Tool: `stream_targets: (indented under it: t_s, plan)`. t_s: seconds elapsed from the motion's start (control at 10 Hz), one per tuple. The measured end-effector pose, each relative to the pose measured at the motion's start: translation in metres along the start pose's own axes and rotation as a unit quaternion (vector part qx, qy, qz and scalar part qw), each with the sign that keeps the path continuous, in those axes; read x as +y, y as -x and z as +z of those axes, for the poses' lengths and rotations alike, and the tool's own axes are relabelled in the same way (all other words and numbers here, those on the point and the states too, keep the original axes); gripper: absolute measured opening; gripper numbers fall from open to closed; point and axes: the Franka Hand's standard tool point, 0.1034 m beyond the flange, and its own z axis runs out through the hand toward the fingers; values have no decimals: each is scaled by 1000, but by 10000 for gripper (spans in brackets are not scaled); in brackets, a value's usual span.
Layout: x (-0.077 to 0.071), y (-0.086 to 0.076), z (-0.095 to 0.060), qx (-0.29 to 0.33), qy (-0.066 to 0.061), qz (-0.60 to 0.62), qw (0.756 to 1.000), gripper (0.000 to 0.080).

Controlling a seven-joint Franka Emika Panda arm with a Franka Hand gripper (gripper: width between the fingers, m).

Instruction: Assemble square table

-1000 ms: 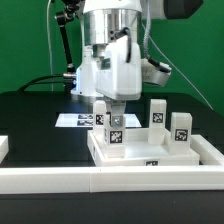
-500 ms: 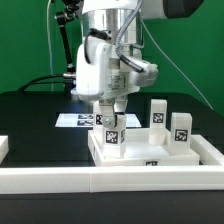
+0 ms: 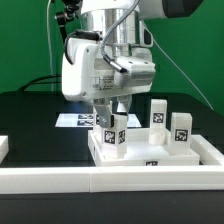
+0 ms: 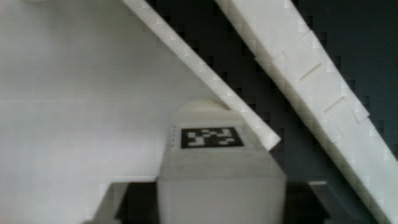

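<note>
Arm: the white wrist housing fills the upper middle of the exterior view; its upper links are cut off by the frame edge (the wrist looks turned, its flat side toward the camera).
Tabletop (image 3: pixel 200 150): white tray on the black table near the front rail, its front edge partly behind that rail (image 3: pixel 110 180); a small tag on that edge is only half visible.
Marker board (image 3: pixel 75 120): flat tagged sheet behind the tabletop, partly hidden by the arm.
Gripper (image 3: pixel 112 122): points straight down over the tabletop's corner toward the exterior view's left; fingertips are hard to separate from the white leg.
Held leg (image 3: pixel 114 135): upright, tag facing the camera, clamped between the jaws at its upper end; in the wrist view it (image 4: pixel 217 160) sits between two dark fingers (image 4: pixel 128 203), blurred.
Other legs: two stand upright on the tabletop toward the exterior view's right (image 3: pixel 157 114) (image 3: pixel 180 127); a fourth peeks out beside the gripper (image 3: pixel 100 118), mostly hidden.
</note>
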Motion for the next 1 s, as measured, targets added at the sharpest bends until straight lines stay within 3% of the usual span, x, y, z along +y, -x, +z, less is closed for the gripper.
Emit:
stream_targets:
  t_s: [0.1,0.2,0.4,0.7,1.0]
  plan:
    - [0,0,0,0,0,-14,1000,347]
    - [0,0,0,0,2,-39,999,347]
    - [0,-3,0,0,11,-107,994,617]
    - [2,4,-2,-3,22,-270,963,648]
    - [2,5,0,-5,20,-403,915,649]
